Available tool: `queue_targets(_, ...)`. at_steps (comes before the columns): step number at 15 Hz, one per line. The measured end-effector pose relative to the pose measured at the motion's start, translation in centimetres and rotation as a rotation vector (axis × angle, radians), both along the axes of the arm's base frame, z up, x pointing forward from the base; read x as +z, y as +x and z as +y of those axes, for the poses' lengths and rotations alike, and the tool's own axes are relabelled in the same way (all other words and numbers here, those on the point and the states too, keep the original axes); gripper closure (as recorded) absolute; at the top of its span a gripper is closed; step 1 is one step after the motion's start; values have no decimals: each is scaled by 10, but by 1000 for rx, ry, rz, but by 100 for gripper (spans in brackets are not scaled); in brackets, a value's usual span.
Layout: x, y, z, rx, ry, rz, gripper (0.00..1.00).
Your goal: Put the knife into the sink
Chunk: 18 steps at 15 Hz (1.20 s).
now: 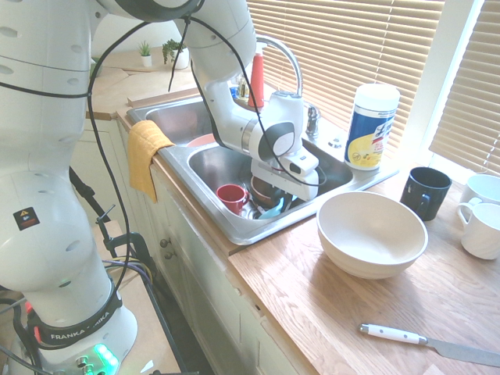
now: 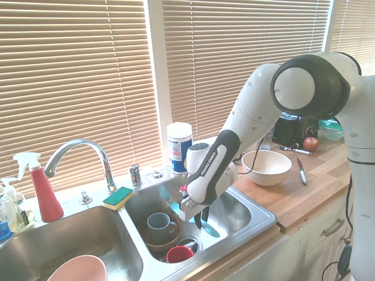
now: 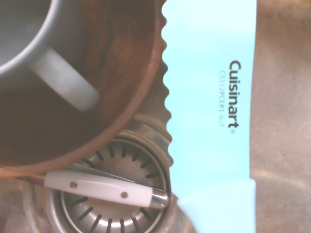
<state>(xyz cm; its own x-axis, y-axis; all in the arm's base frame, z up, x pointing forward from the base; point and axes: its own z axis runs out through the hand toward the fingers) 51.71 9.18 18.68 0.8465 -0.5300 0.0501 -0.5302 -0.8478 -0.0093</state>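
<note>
Second exterior view, hand [image 2: 200, 220] low in sink [image 2: 258, 218], clamped on knife [image 2: 206, 228] (turquoise, serrated), blade beside brown bowl [image 2: 157, 243].

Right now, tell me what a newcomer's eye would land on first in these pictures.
The white arm, bent low into the right basin of the sink, its gripper holding the turquoise knife. Beside it a grey mug sits in a brown bowl, and a large white bowl stands on the wooden counter.

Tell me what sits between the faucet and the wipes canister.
A sponge and a small chrome fitting, seen in the second exterior view.
</note>
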Motion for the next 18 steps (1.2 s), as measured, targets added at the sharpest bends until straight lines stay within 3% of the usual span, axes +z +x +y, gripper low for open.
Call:
queue_targets(3, -7, -4, -2, -8, 0, 1, 100)
queue_targets(4, -9, -6, -3, -9, -1, -1, 0)
queue_targets(13, -6, -8, -8, -51, 9, -3, 0)
queue_targets(18, 35, -12, -8, -46, -9, -26, 0)
